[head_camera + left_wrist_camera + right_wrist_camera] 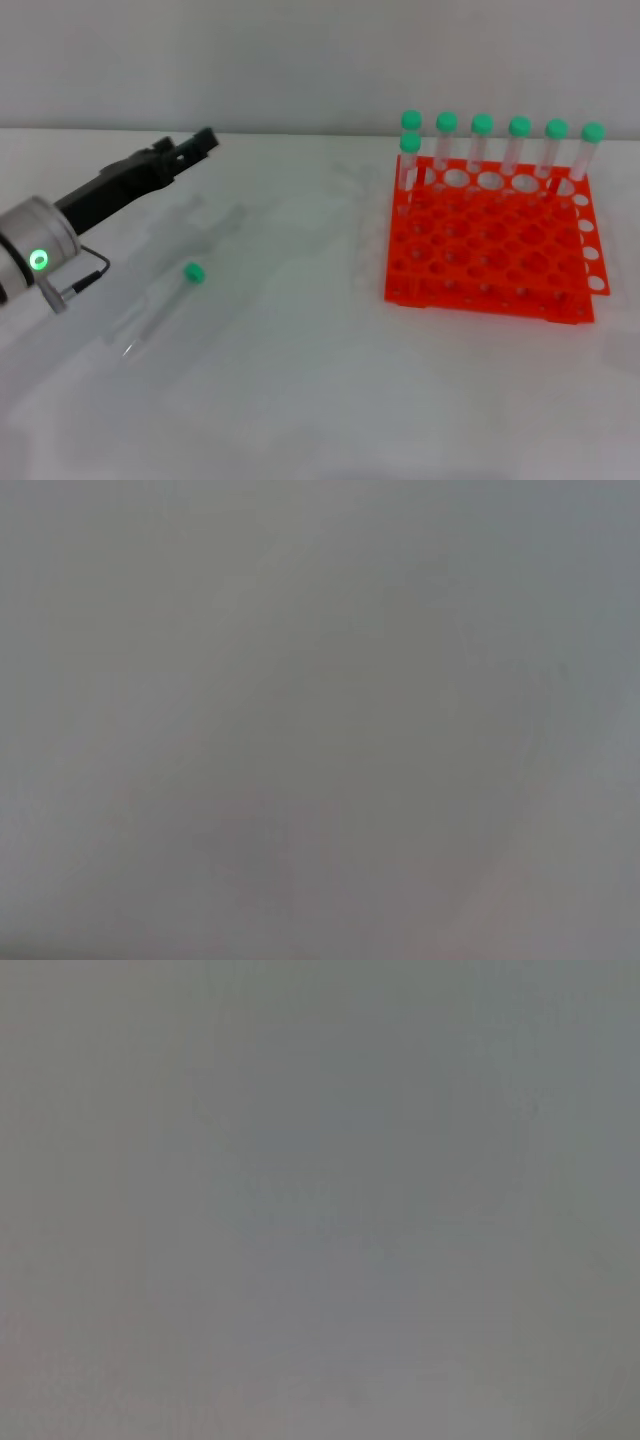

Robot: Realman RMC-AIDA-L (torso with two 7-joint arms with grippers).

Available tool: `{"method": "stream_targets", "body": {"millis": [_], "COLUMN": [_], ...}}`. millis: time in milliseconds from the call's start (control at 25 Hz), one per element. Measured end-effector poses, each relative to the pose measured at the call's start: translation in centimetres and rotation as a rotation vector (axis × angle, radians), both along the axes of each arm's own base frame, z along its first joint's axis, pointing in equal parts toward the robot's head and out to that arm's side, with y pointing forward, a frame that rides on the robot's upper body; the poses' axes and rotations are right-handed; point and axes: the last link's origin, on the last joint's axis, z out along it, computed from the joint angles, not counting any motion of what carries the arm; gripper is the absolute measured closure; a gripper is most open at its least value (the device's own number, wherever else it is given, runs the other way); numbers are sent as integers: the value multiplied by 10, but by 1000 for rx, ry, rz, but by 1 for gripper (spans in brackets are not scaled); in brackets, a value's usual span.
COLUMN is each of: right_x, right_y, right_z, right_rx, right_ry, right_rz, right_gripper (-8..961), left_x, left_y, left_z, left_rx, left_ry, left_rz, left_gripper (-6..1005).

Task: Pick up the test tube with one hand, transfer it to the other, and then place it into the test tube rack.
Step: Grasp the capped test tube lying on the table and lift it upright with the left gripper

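Currently the left gripper (205, 139) hangs over the left part of the white table (300, 400), reaching forward and toward the middle from a silver wrist with a green ring light (39, 261). Its black fingers point away from the robot; whether they are spread or pressed together I cannot tell from the head view. Nothing shows between them.

Test tube (160, 305) lies flat on the table, nearer the robot than the gripper tip and apart from it. Clear body, hard to trace against the white surface. Green cap (194, 272) at the far end, round tip toward the robot, the whole tube slanted toward the left.

Test tube rack (490, 240) sits on the right part of the table, well apart from the lying tube. Orange-red, two tiers pierced with round holes, red edge with a row of holes on its right side. Seven capped tubes (482, 145) already stand upright in it: six along the back row, one more just in front of the back-left corner. Other holes open.

Right gripper: not seen in any view.

Both wrist views give only a flat grey field; nothing can be made out in them.
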Motion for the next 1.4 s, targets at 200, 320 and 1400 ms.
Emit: {"method": "stream_targets", "body": {"millis": [200,320,1400], "right_x": [-2,-3,-11], "right_y": [2,2,12], "right_z": [0,0,-1], "right_rx": [-2,-2,-3], "right_ry": [-1,-1,-1], "right_rz": [7,9,34], "right_gripper": [217,217,217], "left_x": [17,26,57], "left_y": [21,29,46], "left_z": [11,19,76], "left_rx": [-249,-376,-883], "left_ry": [59,107,570], "left_rz": [-15,-1,513], "left_gripper": [107,106,106]}}
